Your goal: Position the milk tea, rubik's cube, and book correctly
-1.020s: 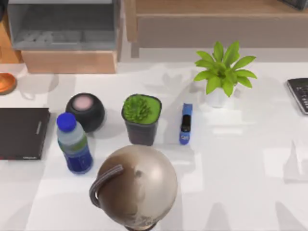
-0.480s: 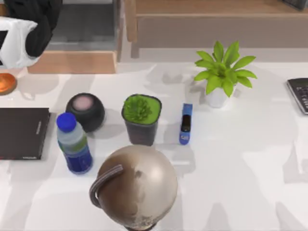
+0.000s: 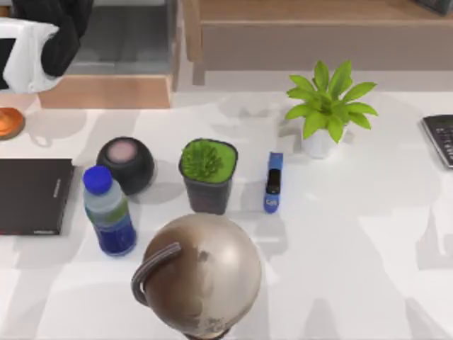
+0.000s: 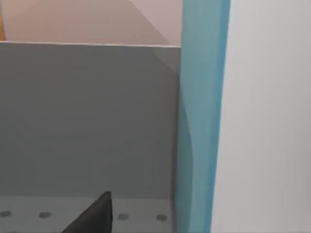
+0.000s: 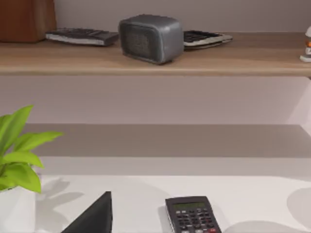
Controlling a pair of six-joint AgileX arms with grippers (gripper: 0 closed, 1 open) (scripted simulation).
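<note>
Near edge, 6 o'clock: globe [image 3: 202, 275]. Behind it, a row across the middle: black notebook [image 3: 32, 195] at 9 o'clock, water bottle [image 3: 108, 210], dark round speaker [image 3: 126, 164], dark plant pot [image 3: 208, 174], blue stapler [image 3: 273, 182], leafy plant in a white pot [image 3: 327, 106] toward 1 o'clock, and a calculator [image 3: 440, 139] at 3 o'clock.

Far left, 11 o'clock: the left arm [image 3: 42, 32] is over the grey open-front bin [image 3: 124, 39]. In the left wrist view, the book [image 4: 199, 116] stands upright and very close to the camera, teal cover edge-on with white page edges beside it, and the bin's grey back wall and dotted floor behind. One dark fingertip [image 4: 92, 216] shows low in that view. Can't tell how wide the jaws are or whether they grip the book.

Step in hand, as judged: placing the book into the bin. Next move calls for setting it fully inside, upright, then letting go and backing out straight without tipping it.

The right wrist view shows one dark fingertip [image 5: 92, 216], with the calculator and a wooden shelf [image 5: 155, 60] beyond; right arm reads as parked, grip not readable.
</note>
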